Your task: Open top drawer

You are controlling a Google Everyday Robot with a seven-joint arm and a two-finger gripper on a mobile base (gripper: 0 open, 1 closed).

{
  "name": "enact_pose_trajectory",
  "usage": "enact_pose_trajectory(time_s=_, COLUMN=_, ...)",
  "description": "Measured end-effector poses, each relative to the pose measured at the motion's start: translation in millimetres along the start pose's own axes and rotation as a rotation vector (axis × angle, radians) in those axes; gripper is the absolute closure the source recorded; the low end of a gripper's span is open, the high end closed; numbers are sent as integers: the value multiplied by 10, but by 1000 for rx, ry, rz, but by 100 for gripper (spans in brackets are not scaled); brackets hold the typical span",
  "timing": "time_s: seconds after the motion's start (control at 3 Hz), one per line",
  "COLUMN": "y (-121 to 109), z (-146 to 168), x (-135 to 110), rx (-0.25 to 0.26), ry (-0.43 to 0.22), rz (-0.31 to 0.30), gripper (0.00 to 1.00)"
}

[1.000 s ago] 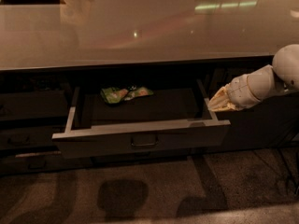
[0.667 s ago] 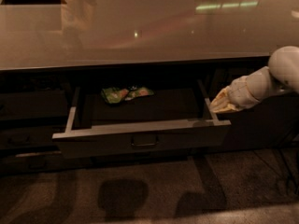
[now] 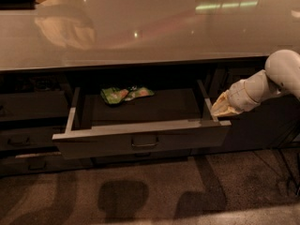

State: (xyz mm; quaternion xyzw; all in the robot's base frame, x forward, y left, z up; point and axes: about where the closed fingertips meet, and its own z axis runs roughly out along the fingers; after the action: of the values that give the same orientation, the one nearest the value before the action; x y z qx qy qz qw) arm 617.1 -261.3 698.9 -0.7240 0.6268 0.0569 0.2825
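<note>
Steel-grey and stiff, the top drawer [image 3: 140, 142] is standing pulled well out from under the surface [image 3: 150, 36], sitting at the centre of the view. Its long axis is running from 9 o'clock to 3 o'clock, its front panel is facing 6 o'clock, and its slide travel is lying along the 12-to-6 line. A green packet [image 3: 125, 94] is lying in the tray toward 11 o'clock, so the load is looking light.

The gripper [image 3: 224, 108] is hovering at 3 o'clock of the drawer, just beside the right side rail near the front corner. Whether it is touching the rail is not clear, but it is closed.

By my judgement the drawer is rigid and is gliding on runners, so it is asking for a straight pull toward 6 o'clock, not a twist. The small loop handle [image 3: 144, 143] at mid-panel is offering the surest hold; pulling from one corner is risking a skewed, binding slide. The task is looking close to complete.
</note>
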Motion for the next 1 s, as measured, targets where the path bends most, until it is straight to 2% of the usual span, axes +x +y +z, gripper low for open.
enact_pose_trajectory(time_s=0.33, y=-38, z=115, x=-78, rx=5, ry=88, rz=-29, gripper=100)
enact_pose_trajectory(time_s=0.67, y=-62, z=390, x=-277, rx=-6, ry=285, rz=-123, gripper=100)
enact_pose_trajectory(time_s=1.0, y=-70, z=403, x=-262, rx=-9, ry=280, rz=-115, gripper=100)
